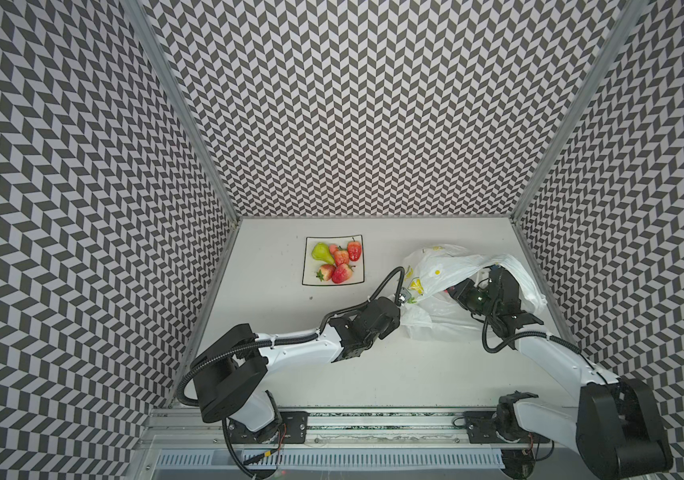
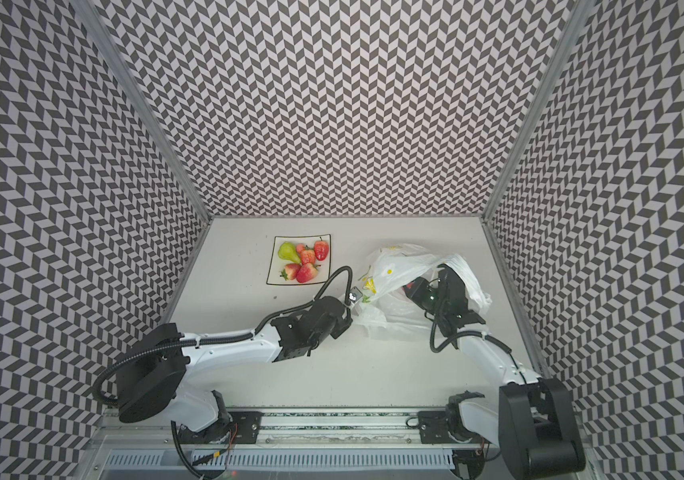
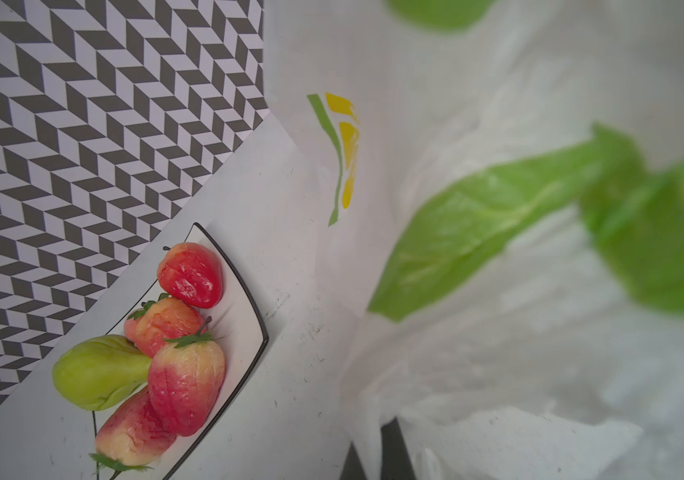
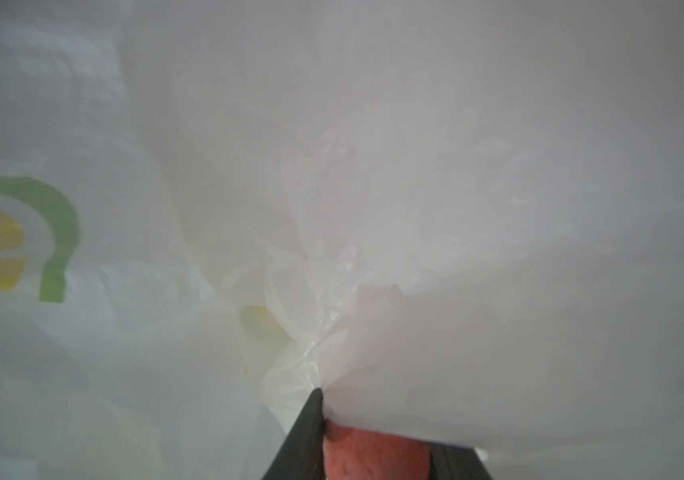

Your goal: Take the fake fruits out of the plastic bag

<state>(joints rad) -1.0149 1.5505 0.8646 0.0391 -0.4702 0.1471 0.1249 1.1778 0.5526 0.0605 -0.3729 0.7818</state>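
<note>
1. The white plastic bag (image 1: 435, 266) lies crumpled on the right side of the table (image 1: 290, 365). Its mouth faces the right arm, and yellow-green prints show on its side.
2. The left gripper (image 3: 373, 453) has its jaws closed on a fold of the bag's near-left edge. In the left wrist view the film is bunched between the fingers.
3. The right gripper (image 1: 451, 291) is reached into the bag's mouth, and bag film is draped over the arm behind it.
4. In the right wrist view a red fruit (image 4: 375, 455) sits between the two dark fingers. Both press on it, so it is clamped. Film hides most of it, so I cannot tell what kind it is.
5. The square white plate (image 1: 311, 280) with a black rim sits toward the back left of the table, well apart from the bag.
6. On the plate a yellow-green pear (image 1: 322, 252) lies at the far-left corner. Four strawberries (image 1: 342, 273) are clustered against it. A small pinkish piece behind them is too small to identify.
</note>
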